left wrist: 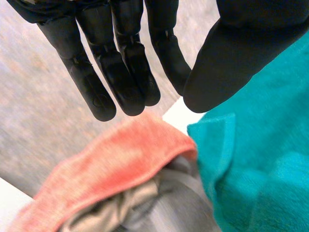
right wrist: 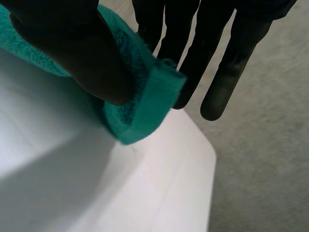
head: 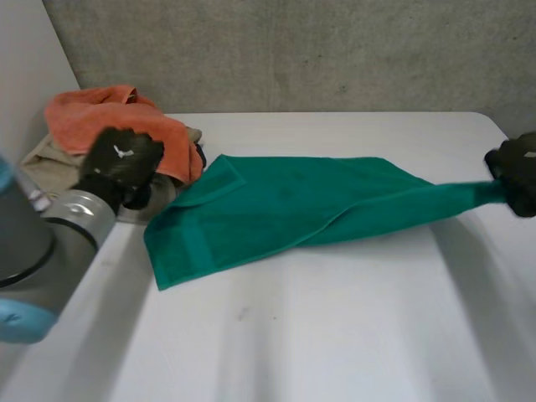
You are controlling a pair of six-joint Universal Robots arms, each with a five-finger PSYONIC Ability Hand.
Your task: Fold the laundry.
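A green towel [head: 285, 209] lies spread on the white table [head: 335, 335], pulled out into a taut strip toward the right. My right hand [head: 517, 172] is at the table's right edge, shut on that end of it. There the thumb [right wrist: 77, 48] pinches the green towel's hemmed corner [right wrist: 149, 92] against straight fingers. My left hand [head: 121, 163] hangs above the laundry pile at the left, a little off the towel's left corner. Its fingers [left wrist: 120, 72] and thumb are drawn together with nothing between them. The green towel's corner [left wrist: 260, 169] lies beside that hand.
An orange towel [head: 109, 117] lies on a beige cloth [head: 46, 159] at the table's back left; the orange towel [left wrist: 116, 159] sits under my left fingertips. A concrete wall stands behind. The table's right corner [right wrist: 193, 159] lies just below my right hand.
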